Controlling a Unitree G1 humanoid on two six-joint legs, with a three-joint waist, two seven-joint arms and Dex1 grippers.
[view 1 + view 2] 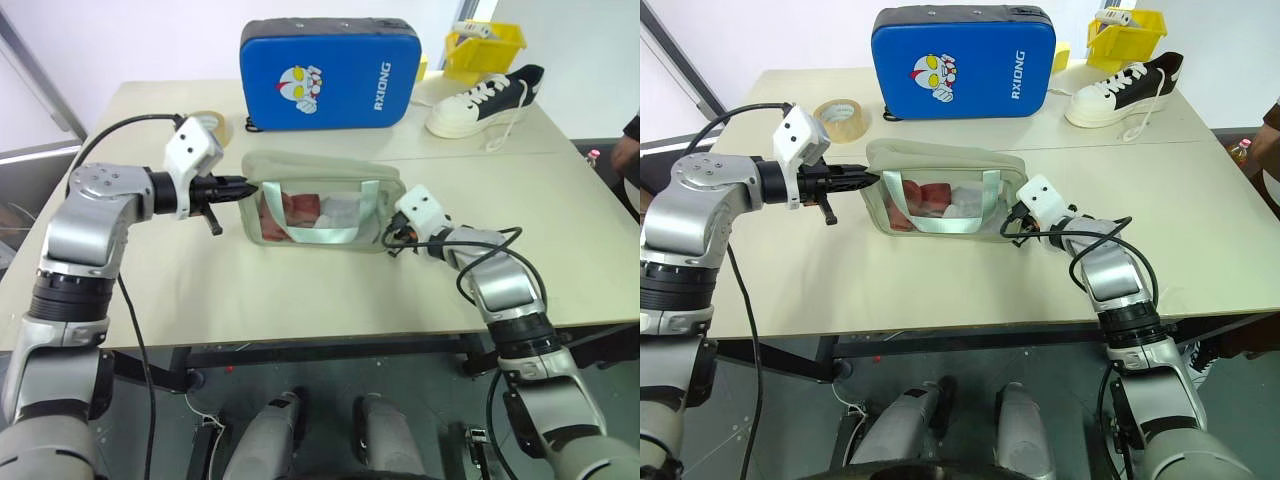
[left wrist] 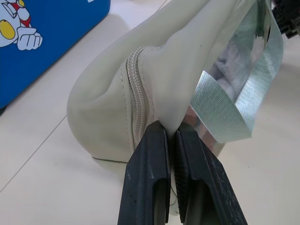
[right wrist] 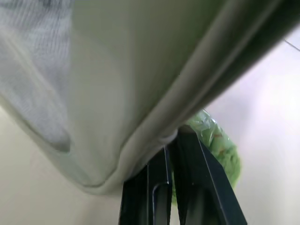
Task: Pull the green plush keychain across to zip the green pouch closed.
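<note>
The right gripper [image 1: 392, 236] sits nearest, low at the pouch's right end, its black fingers [image 3: 154, 187] pressed together on the pouch's corner seam, with the green plush keychain [image 3: 220, 145] just behind them; whether the charm itself is caught between them cannot be told. The keychain is fuzzy and lime-green. The green pouch [image 1: 300, 175] lies in the middle of the table [image 1: 300, 290], a pale sage fabric bag with a clear front window showing red and white contents and one U-shaped silvery-green strap crossing it. Its zipper runs along the top edge and looks shut at the left end. The left gripper [image 1: 247, 187] is closed on the pouch's left end, pinching the fabric beside the zipper. Behind the pouch, at the far side, a blue case [image 1: 330, 72] with a cartoon face stands on edge. A tape roll [image 1: 841, 113] lies far left, a white and black shoe [image 1: 487, 100] far right, with a yellow bin [image 1: 487, 45] beyond it.
</note>
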